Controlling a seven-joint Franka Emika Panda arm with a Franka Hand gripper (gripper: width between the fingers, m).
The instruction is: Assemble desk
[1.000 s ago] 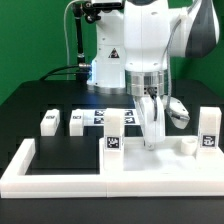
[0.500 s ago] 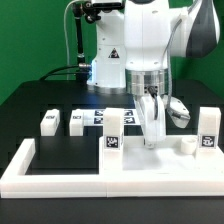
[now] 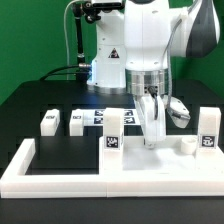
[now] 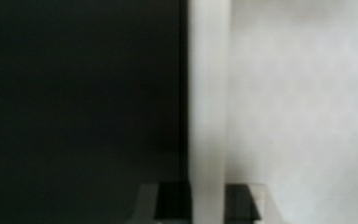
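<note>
Because the wrist view is blurred and filled by two surfaces only, we read little from it. The black table [image 4: 69,100] meets the white tabletop [image 4: 300,100] along one straight edge, with the dark fingertips [image 4: 169,202] cut off by the frame. A paler strip, the tabletop's rim, runs between them.

In the exterior view the tool [image 3: 150,143] hides the part of the tabletop [image 3: 165,158] it touches. Contact is hard to make out from there.

Enclosure: the low white fence [image 3: 20,165] holds the tabletop against its front wall, at the exterior view's right.
- One leg [image 3: 113,140] stands upright at the tabletop's end on the exterior view's left.
- A second leg [image 3: 208,128] stands at the opposite end. We cannot tell whether either is joined to it.
- Two further legs [image 3: 48,121] [image 3: 77,120] lie on the table [image 3: 60,150], well apart from the tabletop toward the exterior view's left.
- The marker board [image 3: 98,116] lies behind the tabletop.

Arm: it reaches straight down, wrist vertical, over the tabletop's rear edge. The tool [image 4: 208,203] has its jaws drawn together, clamped on the tabletop's rim.
</note>
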